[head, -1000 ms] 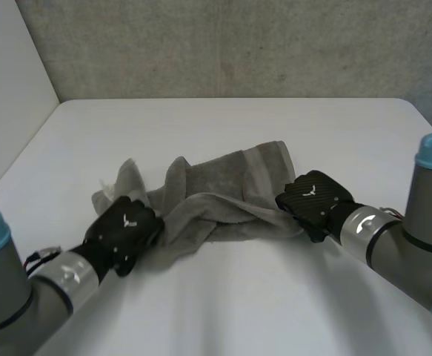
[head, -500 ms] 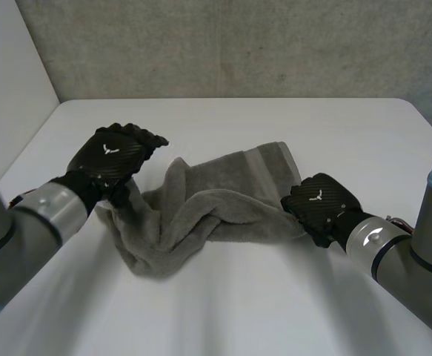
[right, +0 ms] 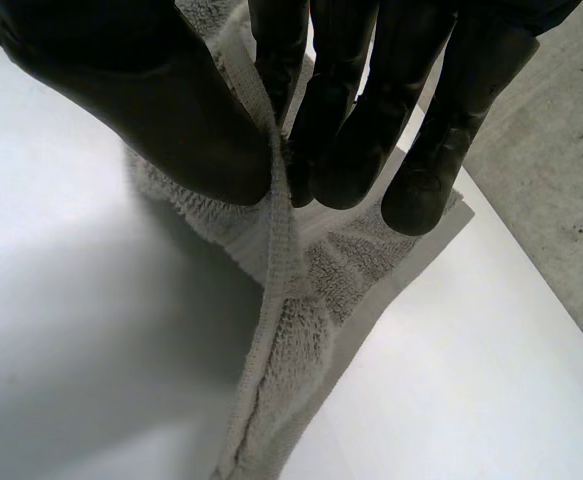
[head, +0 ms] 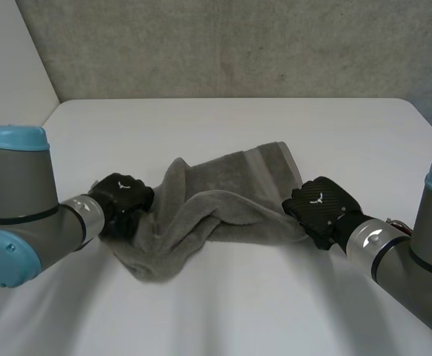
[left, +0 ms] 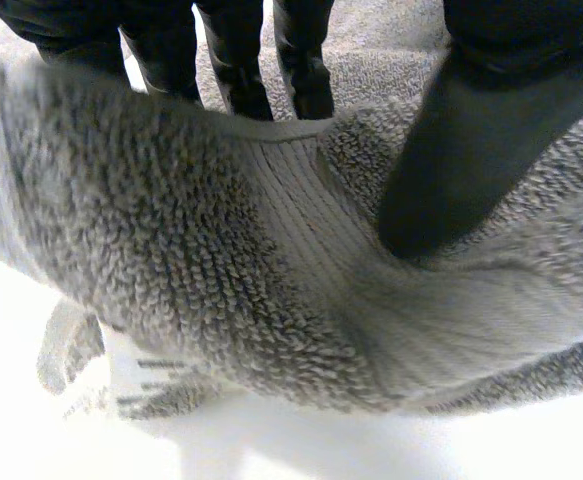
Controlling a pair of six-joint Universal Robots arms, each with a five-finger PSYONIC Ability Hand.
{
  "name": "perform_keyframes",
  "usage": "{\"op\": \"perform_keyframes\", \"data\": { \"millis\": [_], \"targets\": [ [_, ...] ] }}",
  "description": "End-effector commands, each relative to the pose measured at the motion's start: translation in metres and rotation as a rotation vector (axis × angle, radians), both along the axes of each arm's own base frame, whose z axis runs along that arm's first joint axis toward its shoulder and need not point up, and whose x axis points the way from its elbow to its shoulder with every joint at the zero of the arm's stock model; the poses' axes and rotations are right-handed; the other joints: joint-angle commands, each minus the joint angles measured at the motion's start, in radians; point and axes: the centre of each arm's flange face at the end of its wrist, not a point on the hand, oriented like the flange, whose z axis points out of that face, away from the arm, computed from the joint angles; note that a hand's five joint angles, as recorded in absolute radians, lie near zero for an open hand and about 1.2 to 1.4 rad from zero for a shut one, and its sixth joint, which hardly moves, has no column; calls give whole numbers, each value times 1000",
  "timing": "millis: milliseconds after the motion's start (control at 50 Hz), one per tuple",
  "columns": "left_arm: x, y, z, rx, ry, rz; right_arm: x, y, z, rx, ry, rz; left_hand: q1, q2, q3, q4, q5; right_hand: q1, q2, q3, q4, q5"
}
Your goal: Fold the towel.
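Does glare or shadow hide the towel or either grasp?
Head view: even light, the towel throws a faint shadow on the table, no glare. Left wrist view: the table beside the towel is washed to white, but the left hand's pinch reads plainly. Right wrist view: the right hand is dark against the bright table, yet the towel edge between thumb and fingers is plain.
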Motion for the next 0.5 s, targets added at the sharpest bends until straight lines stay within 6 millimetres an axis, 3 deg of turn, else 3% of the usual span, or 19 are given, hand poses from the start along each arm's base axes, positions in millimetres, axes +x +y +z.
{"op": "perform_keyframes", "data": {
  "millis": [20, 100, 140, 160, 200, 220, 240, 260, 300, 320, 360, 380, 400, 420, 440, 460, 480, 500],
  "targets": [
    [-1, -12, 11, -63, 0, 0, 9, -17, 1, -15, 2, 2, 142, 136, 132, 128, -28, 55, 80, 55, 59, 51],
    [-3, -24, 24, -129, -17, 11, 13, -33, 6, -24, 13, -26, 209, 203, 200, 195, 40, 55, 80, 55, 59, 51],
    [-2, -41, 46, -230, -28, 72, 19, -54, 28, -95, 2, -64, 209, 203, 200, 195, 40, 55, 80, 55, 59, 51],
    [-2, -41, 46, -230, -28, 73, 19, -54, 28, -95, 2, -65, 209, 203, 200, 195, 40, 55, 80, 55, 59, 51],
    [-6, -58, 77, -343, -1, 118, 25, -79, 68, -247, -51, -107, 209, 203, 200, 195, 40, 55, 80, 55, 59, 51],
    [-6, -58, 77, -343, -1, 119, 25, -80, 69, -248, -51, -108, 209, 203, 200, 195, 40, 55, 80, 55, 59, 51],
    [-7, -68, 98, -420, 23, 141, 29, -91, 91, -339, -90, -124, 209, 203, 200, 195, 40, 55, 80, 55, 59, 51],
    [-7, -68, 98, -421, 24, 141, 29, -91, 91, -339, -90, -124, 209, 203, 200, 195, 40, 55, 80, 55, 59, 51],
    [-15, -89, 141, -582, 105, 175, 48, -108, 139, -570, -212, -125, 209, 203, 200, 195, 40, 55, 80, 55, 59, 51],
    [-15, -89, 141, -582, 106, 175, 48, -108, 139, -571, -212, -125, 209, 203, 200, 195, 40, 55, 80, 55, 59, 51],
    [-17, -100, 192, -742, 288, 243, 59, -117, 186, -853, -384, -161, 209, 203, 200, 195, 40, 55, 80, 55, 59, 51],
    [-17, -100, 192, -743, 289, 244, 59, -117, 186, -854, -385, -162, 209, 203, 200, 195, 40, 55, 80, 55, 59, 51],
    [-13, -103, 213, -796, 422, 296, 57, -121, 203, -979, -464, -203, 209, 203, 200, 195, 40, 55, 80, 55, 59, 51],
    [-13, -103, 213, -796, 423, 296, 57, -121, 203, -981, -465, -204, 209, 203, 200, 195, 40, 55, 80, 55, 59, 51],
    [-7, -105, 226, -811, 556, 337, 56, -118, 219, -1070, -527, -230, 209, 203, 200, 195, 40, 55, 80, 55, 59, 51],
    [-1, -101, 244, -828, 680, 345, 55, -114, 224, -1095, -536, -235, 209, 203, 200, 195, 40, 55, 80, 55, 59, 51],
    [-1, -101, 245, -829, 682, 345, 55, -114, 224, -1095, -536, -235, 209, 203, 200, 195, 40, 55, 80, 55, 59, 51],
    [4, -96, 259, -828, 768, 336, 57, -108, 227, -1074, -529, -224, 209, 203, 200, 195, 40, 55, 80, 55, 59, 51]
  ]
}}
